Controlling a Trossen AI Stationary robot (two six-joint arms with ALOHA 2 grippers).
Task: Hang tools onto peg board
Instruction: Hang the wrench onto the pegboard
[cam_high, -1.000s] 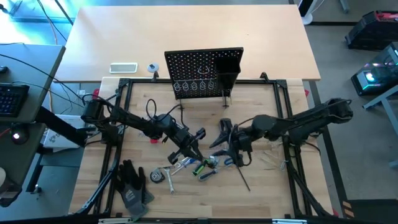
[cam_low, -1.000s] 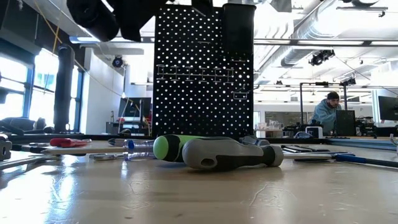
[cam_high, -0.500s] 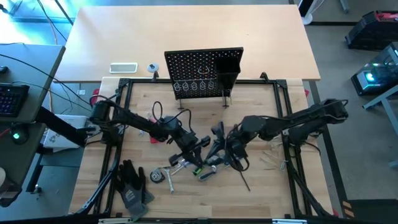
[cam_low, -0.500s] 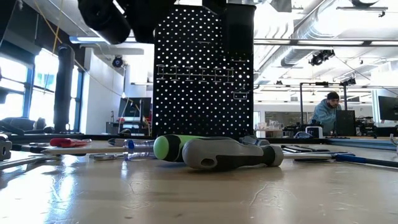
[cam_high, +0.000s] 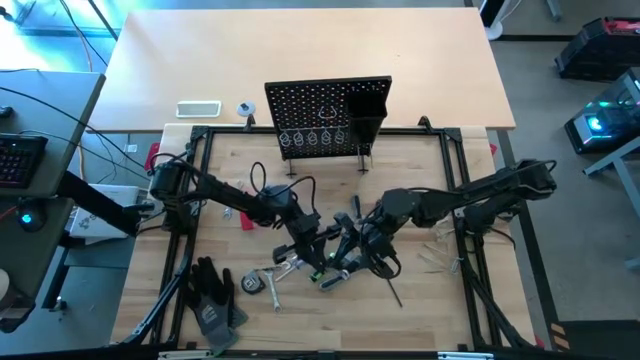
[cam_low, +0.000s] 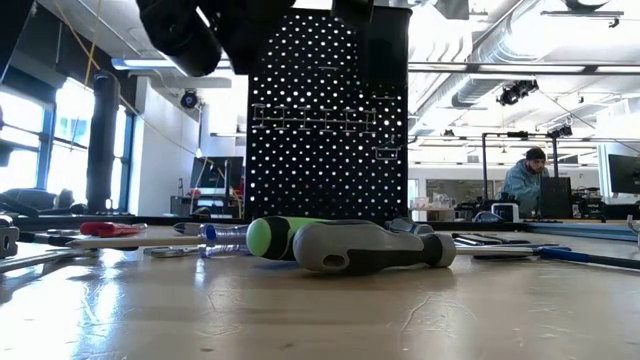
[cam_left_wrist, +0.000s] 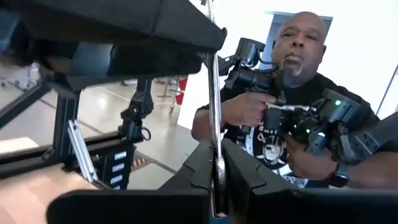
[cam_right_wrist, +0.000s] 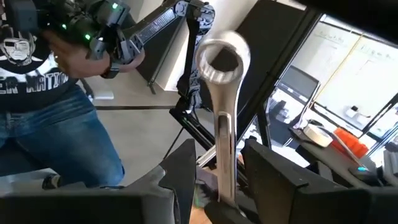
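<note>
the task is looking barely begun: the peg board (cam_high: 328, 118) is standing at the table's far edge with its wire rings showing nothing hung. left to right, the left gripper (cam_high: 318, 244) is pinching a thin silver wrench (cam_left_wrist: 214, 124) between closed fingers, the right gripper (cam_high: 352, 243) is poised around that same ring-ended wrench (cam_right_wrist: 222, 112), not yet holding it, jaws part open, and the other tools (cam_high: 300, 270) are lying loose just beneath them
</note>
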